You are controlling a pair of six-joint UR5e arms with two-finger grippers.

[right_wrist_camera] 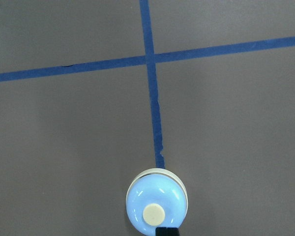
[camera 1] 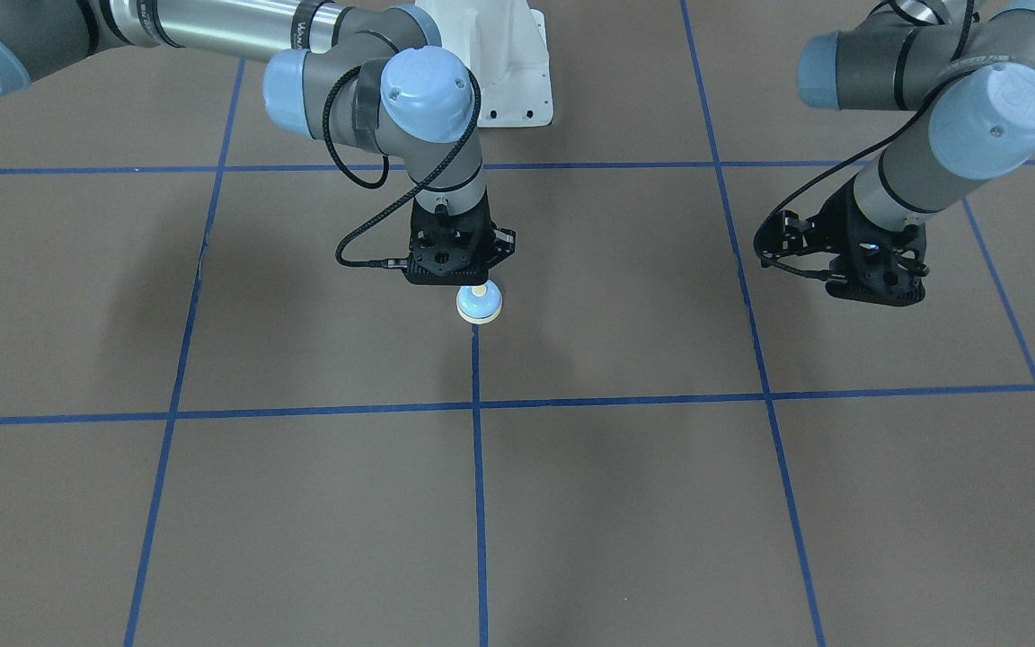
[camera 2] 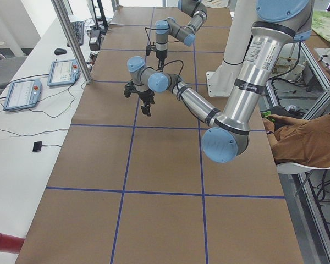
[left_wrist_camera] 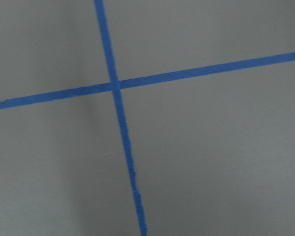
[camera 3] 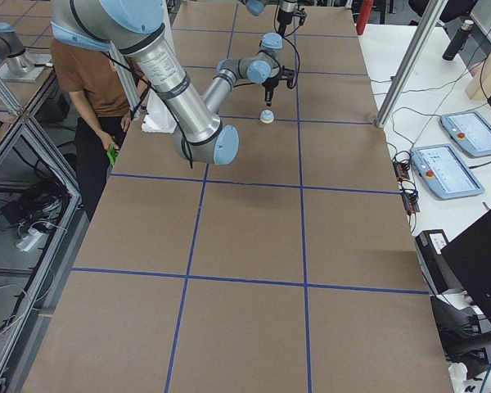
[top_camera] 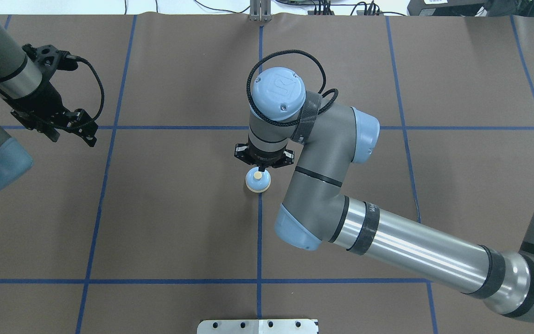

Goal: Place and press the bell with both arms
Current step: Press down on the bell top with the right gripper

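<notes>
The light-blue bell point(top_camera: 258, 180) with its cream button stands upright on the brown table, on a blue tape line near the middle. It also shows in the front view point(camera 1: 479, 303) and the right wrist view point(right_wrist_camera: 157, 206). My right gripper point(top_camera: 259, 170) points straight down right over the bell's far side. It looks shut, with one black tip point(right_wrist_camera: 167, 231) at the bell's edge. I cannot tell if it touches the bell. My left gripper point(top_camera: 86, 134) hangs over bare table far to the left, tilted. Its fingers are in sight, but I cannot tell if it is open or shut.
The table point(top_camera: 179, 222) is brown with a grid of blue tape lines. The white pedestal base point(camera 1: 517, 81) stands at the robot's edge. A person point(camera 3: 94, 90) stands beside the table near the base. Tablets point(camera 3: 446, 168) lie on a side bench.
</notes>
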